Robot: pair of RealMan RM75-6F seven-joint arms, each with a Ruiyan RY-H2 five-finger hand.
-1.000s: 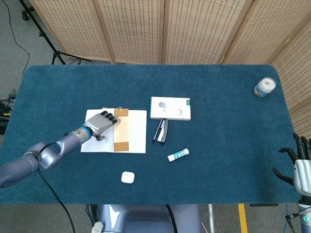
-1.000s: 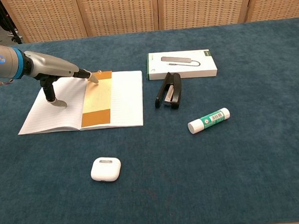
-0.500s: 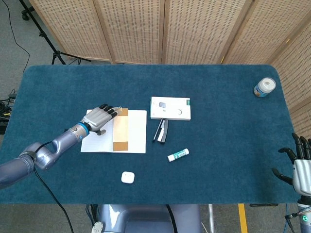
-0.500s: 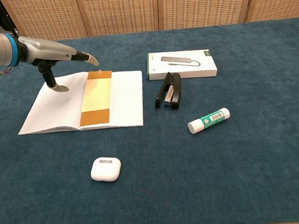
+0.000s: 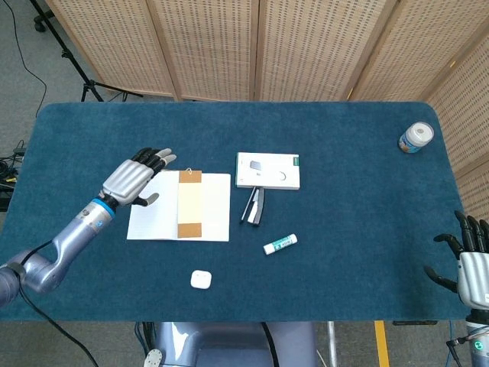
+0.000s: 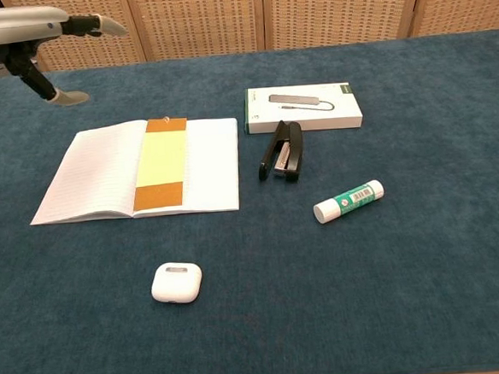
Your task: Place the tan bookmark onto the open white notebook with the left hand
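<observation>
The tan bookmark point(image 5: 189, 203) point(image 6: 161, 162) lies flat along the middle of the open white notebook point(image 5: 216, 206) point(image 6: 212, 166), its darker brown end toward the near side. My left hand point(image 5: 134, 179) point(image 6: 24, 30) hovers up and to the left of the notebook, fingers spread, holding nothing and clear of the pages. At the bottom right corner of the head view my right hand point(image 5: 472, 267) sits off the table edge, fingers apart and empty.
A white box point(image 5: 267, 170) point(image 6: 303, 107) and a black stapler point(image 5: 254, 205) point(image 6: 283, 150) lie right of the notebook. A glue stick point(image 5: 280, 244) point(image 6: 348, 201) and a white earbud case point(image 5: 201, 280) point(image 6: 176, 282) sit nearer. A small jar point(image 5: 416, 138) stands far right.
My left hand has let go of the bookmark, lifted off the notebook and drawn back up and to the left. The bookmark stays flat on the pages.
</observation>
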